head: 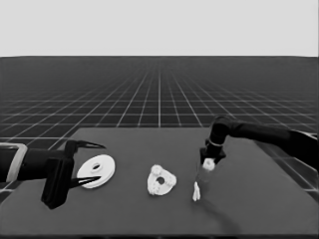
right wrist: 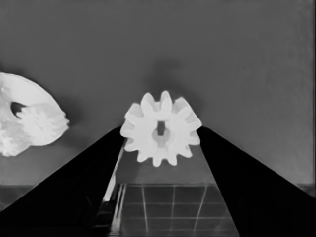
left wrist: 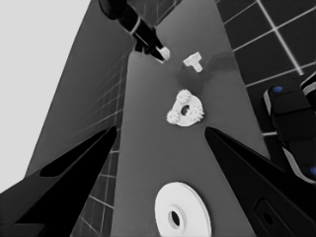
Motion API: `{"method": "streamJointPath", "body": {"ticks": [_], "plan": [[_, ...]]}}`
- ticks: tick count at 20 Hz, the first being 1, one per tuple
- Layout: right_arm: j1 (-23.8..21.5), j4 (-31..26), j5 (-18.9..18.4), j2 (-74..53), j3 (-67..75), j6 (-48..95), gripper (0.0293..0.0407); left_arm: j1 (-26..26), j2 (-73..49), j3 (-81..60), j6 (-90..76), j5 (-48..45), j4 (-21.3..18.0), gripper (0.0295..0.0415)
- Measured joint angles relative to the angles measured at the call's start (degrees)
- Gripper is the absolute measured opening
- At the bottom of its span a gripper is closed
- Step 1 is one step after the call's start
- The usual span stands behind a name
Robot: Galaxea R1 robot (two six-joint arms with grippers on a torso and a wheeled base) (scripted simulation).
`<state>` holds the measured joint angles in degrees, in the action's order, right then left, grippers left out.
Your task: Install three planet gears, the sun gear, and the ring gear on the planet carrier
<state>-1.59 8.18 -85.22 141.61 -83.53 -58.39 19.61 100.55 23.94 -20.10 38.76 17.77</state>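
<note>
At the left end of the worktop (head: 124, 209) the left claw (head: 97, 164) waits with its two fingers spread wide, one above and one below the larger round part (head: 97, 171) as the head view has it. The left wrist view shows what that view hides: this part (left wrist: 182, 216) lies flat on the worktop between the two dark wedges, clear of both, so it is not held.

Near the middle lies the smaller round part (head: 161, 180). From the head view it is a lumpy white shape with a dark centre hole. The left wrist view resolves the lumps into small toothed gears (left wrist: 185, 96) seated on its face around the open hole; I make out about three, though the exact count is hard to tell. The right wrist view catches only one edge of this part (right wrist: 24, 118), with two gears' teeth showing on it.

Right of it, near the worktop's front, is the thin white piece (head: 196, 191). The head view shows an upright sliver; the left wrist view shows it as T-shaped (left wrist: 194, 61).

Farthest right, the right claw (head: 209, 164) points down over the worktop, just behind the thin piece. It is closed on a single gear (right wrist: 161, 129), pinched by the teeth between both fingertips, with the centre hole facing the wrist camera. In the head view that gear is only a small white blob at the claw's tip.
</note>
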Motion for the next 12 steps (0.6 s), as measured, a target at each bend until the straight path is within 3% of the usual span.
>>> {"method": "streamJointPath", "body": {"ticks": [4,6,8,12], "plan": [[-0.38,-0.39,-0.22,-0.01,0.02,0.01,0.0310,0.00,0.00,0.00,0.00,0.00,0.00,0.0385],[-0.12,1.18,-2.87,16.85,1.32,-19.85,0.0310,0.00,0.00,0.00,0.00,0.00,0.00,0.0385],[-0.02,1.17,-3.22,27.44,-5.31,-22.05,0.0310,0.00,0.00,0.00,0.00,0.00,0.00,0.0385],[0.02,1.14,-3.19,32.20,-10.36,-21.65,0.0310,0.00,0.00,0.00,0.00,0.00,0.00,0.0385]]}}
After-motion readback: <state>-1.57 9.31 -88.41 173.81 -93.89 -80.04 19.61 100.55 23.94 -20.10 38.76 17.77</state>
